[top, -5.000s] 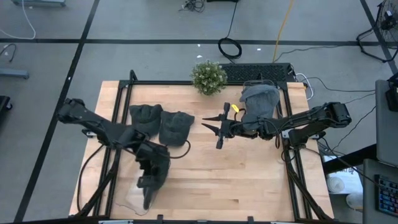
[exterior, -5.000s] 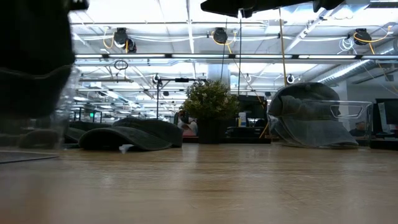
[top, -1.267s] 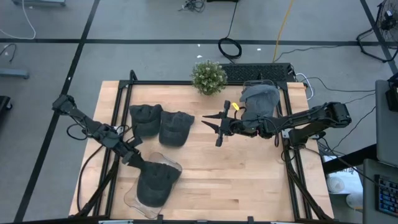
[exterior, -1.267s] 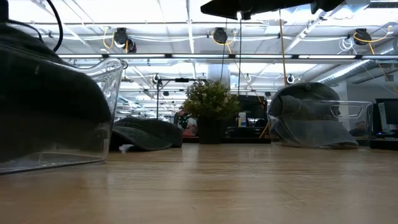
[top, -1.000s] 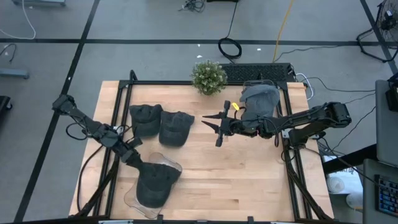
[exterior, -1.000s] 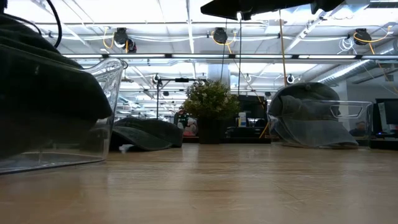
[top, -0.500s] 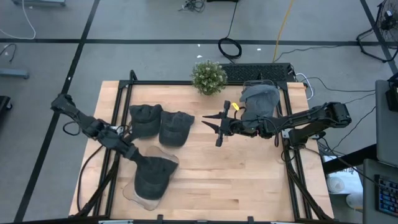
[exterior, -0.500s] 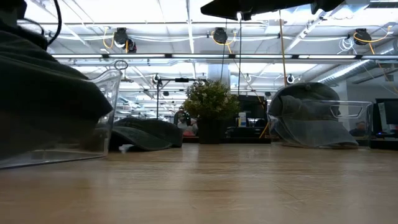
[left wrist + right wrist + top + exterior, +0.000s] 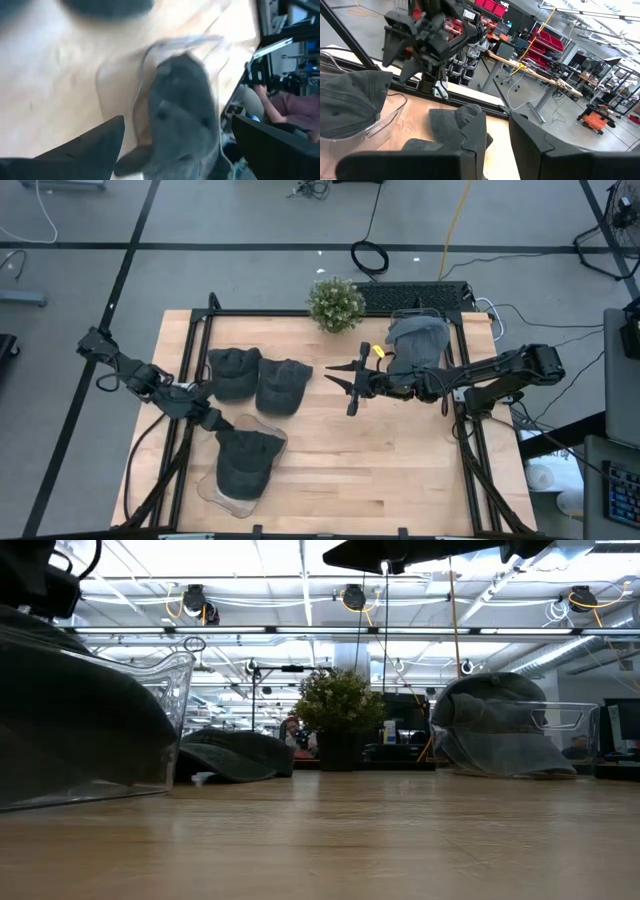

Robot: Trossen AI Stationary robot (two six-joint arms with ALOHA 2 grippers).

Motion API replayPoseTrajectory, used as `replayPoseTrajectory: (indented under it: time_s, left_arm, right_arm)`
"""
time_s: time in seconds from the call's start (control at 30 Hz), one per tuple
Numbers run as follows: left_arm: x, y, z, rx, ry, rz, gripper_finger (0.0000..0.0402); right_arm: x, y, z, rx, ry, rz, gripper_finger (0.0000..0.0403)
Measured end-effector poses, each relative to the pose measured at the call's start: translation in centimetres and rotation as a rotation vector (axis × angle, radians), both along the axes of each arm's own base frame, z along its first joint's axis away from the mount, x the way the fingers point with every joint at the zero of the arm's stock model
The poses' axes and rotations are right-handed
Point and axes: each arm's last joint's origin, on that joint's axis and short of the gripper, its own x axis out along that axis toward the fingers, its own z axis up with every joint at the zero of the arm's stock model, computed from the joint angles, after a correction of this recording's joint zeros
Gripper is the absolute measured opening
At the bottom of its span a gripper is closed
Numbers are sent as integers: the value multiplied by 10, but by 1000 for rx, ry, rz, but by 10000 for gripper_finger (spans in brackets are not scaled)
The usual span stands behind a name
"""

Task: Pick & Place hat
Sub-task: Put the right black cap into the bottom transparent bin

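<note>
The left gripper (image 9: 207, 421) stands wide and empty, just beside the clear tub (image 9: 238, 480) at the table's (image 9: 400, 470) front left; its arm runs back past the left edge. In the left wrist view the two dark fingers (image 9: 90, 147) spread to either side of the tub (image 9: 115, 85), apart from it. A dark hat (image 9: 243, 460) lies inside that tub, filling most of it; the low view shows the hat (image 9: 70, 720) domed behind the tub's clear wall (image 9: 175, 690), and the left wrist view shows it (image 9: 182, 110) from close above.

The right gripper (image 9: 352, 383) hangs above the table's middle with its fingers narrowly parted and nothing between them; the right wrist view shows the two fingers (image 9: 470, 145) close together and bare. Its arm reaches in from the right side.

Two more hats lie side by side at the rear left: hat A (image 9: 235, 373) and hat B (image 9: 283, 386), touching each other. A further hat, hat C (image 9: 417, 345), sits in a second clear tub (image 9: 440, 315) at the rear right. A small potted plant (image 9: 335, 303) stands at the rear edge, between the two groups. Beyond the table, the left wrist view catches a seated person (image 9: 287, 107).
</note>
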Motion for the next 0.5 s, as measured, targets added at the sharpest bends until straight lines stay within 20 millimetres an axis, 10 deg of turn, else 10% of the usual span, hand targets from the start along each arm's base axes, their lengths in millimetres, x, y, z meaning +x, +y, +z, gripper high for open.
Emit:
replayPoseTrajectory:
  time_s: [0.5]
  left_arm:
    - [41, -19, 113, 681, -616, -273, 376]
  right_arm:
    - [0, 0, -1, -1, 7, 0, 75]
